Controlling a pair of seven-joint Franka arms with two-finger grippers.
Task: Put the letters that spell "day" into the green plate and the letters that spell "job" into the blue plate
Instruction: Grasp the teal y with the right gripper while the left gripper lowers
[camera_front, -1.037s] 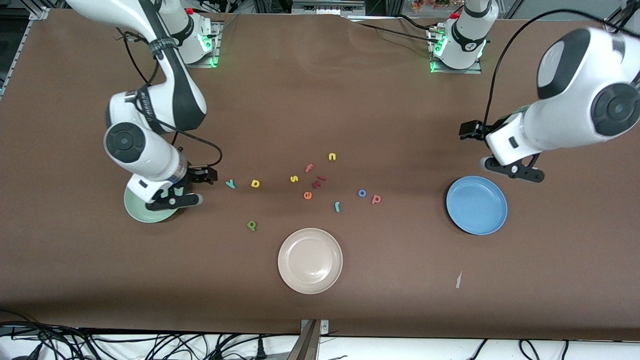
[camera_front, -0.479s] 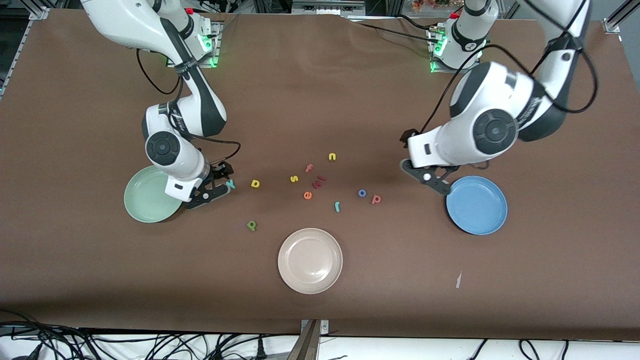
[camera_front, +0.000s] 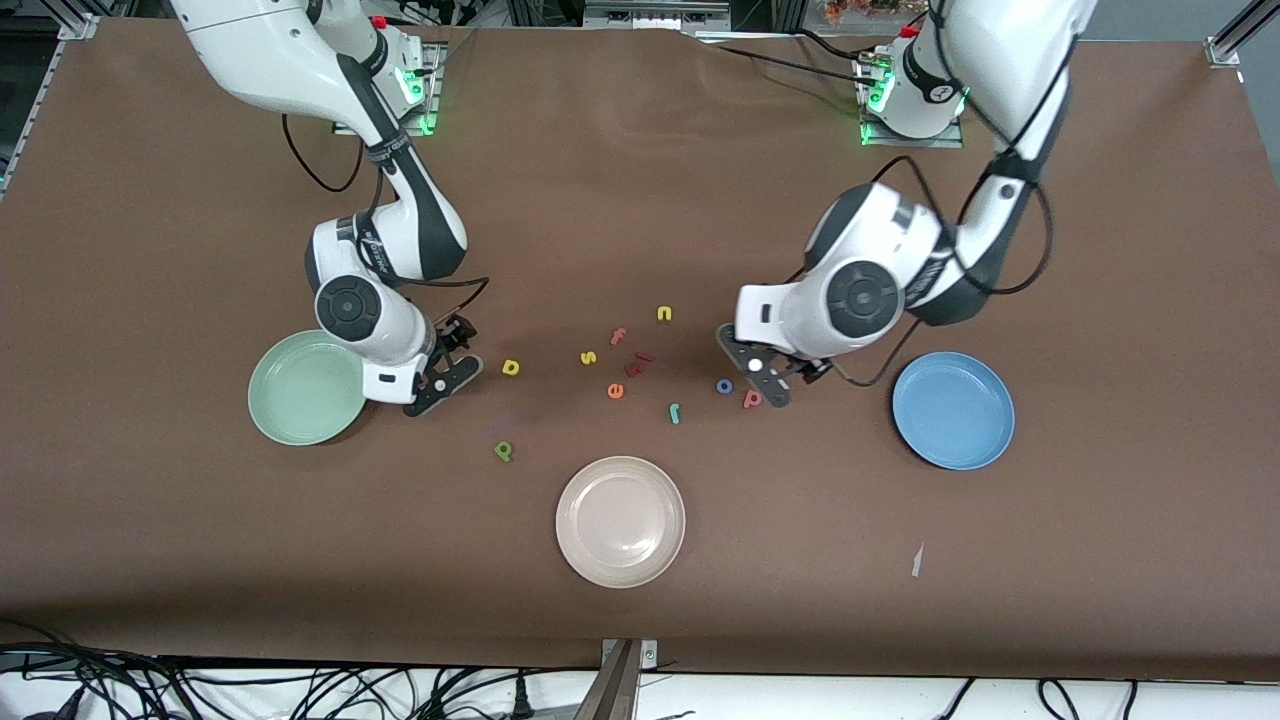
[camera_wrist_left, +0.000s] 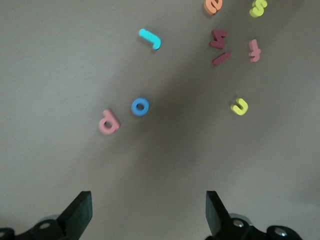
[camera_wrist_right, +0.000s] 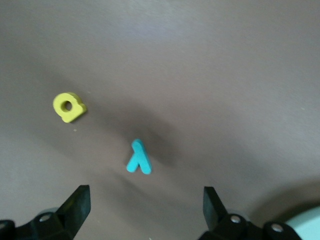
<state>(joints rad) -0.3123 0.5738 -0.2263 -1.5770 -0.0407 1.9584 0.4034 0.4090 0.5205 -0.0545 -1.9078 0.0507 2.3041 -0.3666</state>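
Note:
The teal y (camera_wrist_right: 138, 157) lies just ahead of my open right gripper (camera_front: 450, 365) (camera_wrist_right: 145, 195), which hangs low over it and hides it in the front view. The yellow a (camera_front: 511, 367) (camera_wrist_right: 69, 106) lies beside it, and the green d (camera_front: 504, 451) sits nearer the camera. The green plate (camera_front: 305, 388) is beside the right gripper. My left gripper (camera_front: 775, 380) (camera_wrist_left: 147, 200) is open over the table next to the red b (camera_front: 752, 399) (camera_wrist_left: 108, 122) and blue o (camera_front: 724, 385) (camera_wrist_left: 140, 106). The teal j (camera_front: 675, 412) (camera_wrist_left: 150, 38) lies close by. The blue plate (camera_front: 953, 410) is toward the left arm's end.
A beige plate (camera_front: 620, 521) sits near the front edge. Between the two gripper spots lie other letters: yellow s (camera_front: 588, 357), yellow n (camera_front: 664, 313), red f (camera_front: 618, 336), orange e (camera_front: 615, 391) and dark red pieces (camera_front: 637, 365).
The right gripper has moved off the green plate to above the teal y. The left gripper has swung from beside the blue plate to the red b and blue o. Both stay open.

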